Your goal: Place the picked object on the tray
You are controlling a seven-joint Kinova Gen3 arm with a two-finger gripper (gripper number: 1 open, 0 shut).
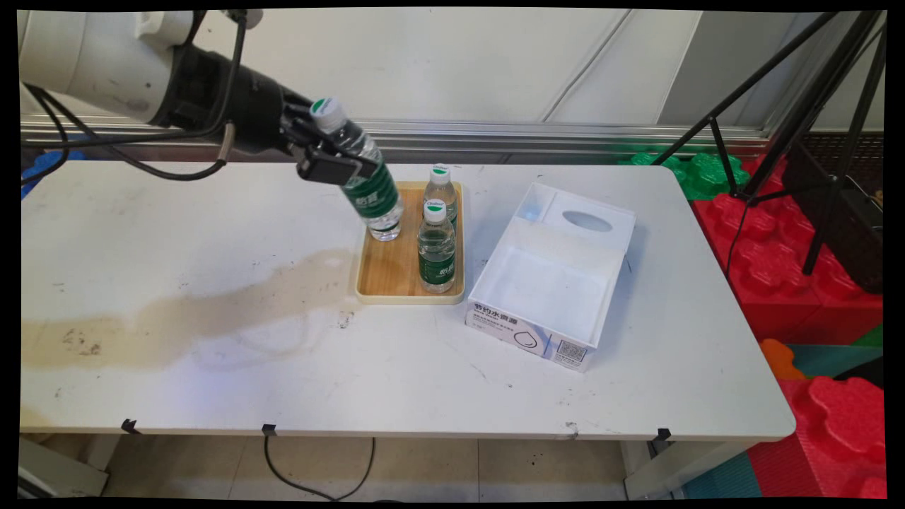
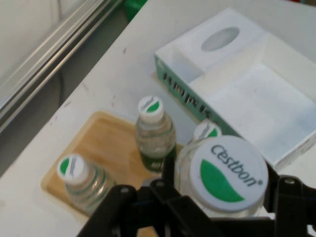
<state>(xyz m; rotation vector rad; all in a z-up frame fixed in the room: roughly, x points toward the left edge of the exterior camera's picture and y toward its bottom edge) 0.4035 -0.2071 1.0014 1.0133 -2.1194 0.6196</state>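
Nearest the camera, the bare white table [image 1: 396, 382] is carrying the arm's wide brownish shadow on its left half, and nothing is standing on that near strip. Further in, at the centre, a shallow light-wood rectangular tray [image 1: 385, 272] is lying flat, with an open white cardboard box [image 1: 551, 290] printed with dark lettering just beside it on the right. 2 clear plastic water bottles with green labels and white-and-green caps are standing upright along the tray's right side, one [image 1: 436, 249] in front of the other [image 1: 440, 192]. Over the tray's far left corner, the black two-finger gripper [image 1: 338, 161] is clamping a 3rd clear plastic bottle [image 1: 364, 180] of the same kind around its upper body, just below the shoulder, with the fingers closed narrow against it. That bottle is tilting, cap toward the upper left and base hanging clear above the tray floor. In the hand view its cap [image 2: 228, 173] is sitting between the black linkage. Such a bottle is probably moderately heavy if full, with thin, smooth, yielding walls, so the stiffer band near the shoulder seems the better place for holding than the soft labelled middle.
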